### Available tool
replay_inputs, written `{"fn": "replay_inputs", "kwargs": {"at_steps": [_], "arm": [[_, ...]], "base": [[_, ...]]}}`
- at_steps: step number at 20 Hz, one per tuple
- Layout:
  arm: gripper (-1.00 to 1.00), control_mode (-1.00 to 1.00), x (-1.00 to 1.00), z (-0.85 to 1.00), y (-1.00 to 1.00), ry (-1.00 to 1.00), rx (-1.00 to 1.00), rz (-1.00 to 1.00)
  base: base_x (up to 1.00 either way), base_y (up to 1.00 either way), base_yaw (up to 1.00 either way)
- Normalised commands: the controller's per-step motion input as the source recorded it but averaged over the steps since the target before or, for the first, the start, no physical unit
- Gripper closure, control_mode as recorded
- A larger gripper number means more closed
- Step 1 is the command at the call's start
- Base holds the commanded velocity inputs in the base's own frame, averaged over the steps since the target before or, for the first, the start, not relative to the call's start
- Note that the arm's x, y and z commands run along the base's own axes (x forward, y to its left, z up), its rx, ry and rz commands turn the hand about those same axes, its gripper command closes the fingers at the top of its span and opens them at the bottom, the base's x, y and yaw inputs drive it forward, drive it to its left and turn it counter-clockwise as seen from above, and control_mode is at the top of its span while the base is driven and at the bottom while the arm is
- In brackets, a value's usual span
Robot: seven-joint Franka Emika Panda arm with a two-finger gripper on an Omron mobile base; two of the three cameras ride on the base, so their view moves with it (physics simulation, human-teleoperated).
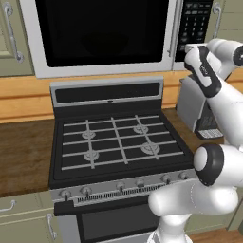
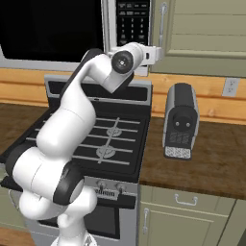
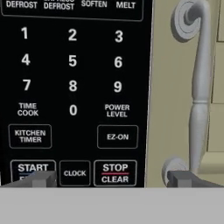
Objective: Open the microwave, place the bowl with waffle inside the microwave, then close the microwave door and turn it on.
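Observation:
The microwave [image 1: 109, 69] hangs above the stove, and the microwave door [image 1: 102, 31] with its black window is shut, its silver handle [image 1: 173, 28] at the right. My gripper [image 3: 112, 179] is open, right in front of the black button panel [image 3: 74, 87], low on it. One fingertip [image 3: 41, 179] overlaps the START button, the other [image 3: 183, 178] stands before the cabinet beside the microwave. From the right base view the hand [image 2: 154, 53] sits just below the panel [image 2: 133, 21]. The bowl and the waffle are hidden.
A black-topped gas stove [image 1: 114, 140] stands below the microwave. A silver coffee machine sits on the wooden counter [image 2: 211, 168] to the right. A cabinet handle [image 3: 201, 87] runs close beside the panel's right edge. My arm reaches up over the stove.

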Motion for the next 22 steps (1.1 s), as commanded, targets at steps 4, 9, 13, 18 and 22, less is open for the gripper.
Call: {"fn": "replay_inputs", "kwargs": {"at_steps": [4, 9, 13, 18, 22], "arm": [[-1.00, -1.00, 0.12, 0.00, 0.08, 0.00, 0.00, 0.00], [-1.00, -1.00, 0.14, 0.00, 0.02, 0.00, 0.00, 0.00], [-1.00, -1.00, 0.11, 0.00, 0.03, 0.00, 0.00, 0.00], [-1.00, -1.00, 0.08, 0.00, 0.05, 0.00, 0.00, 0.00], [-1.00, -1.00, 0.00, -0.09, 0.06, 0.00, 0.00, 0.00]], "base": [[0.00, 0.00, 0.00], [0.00, 0.00, 0.00], [0.00, 0.00, 0.00], [0.00, 0.00, 0.00], [0.00, 0.00, 0.00]]}}
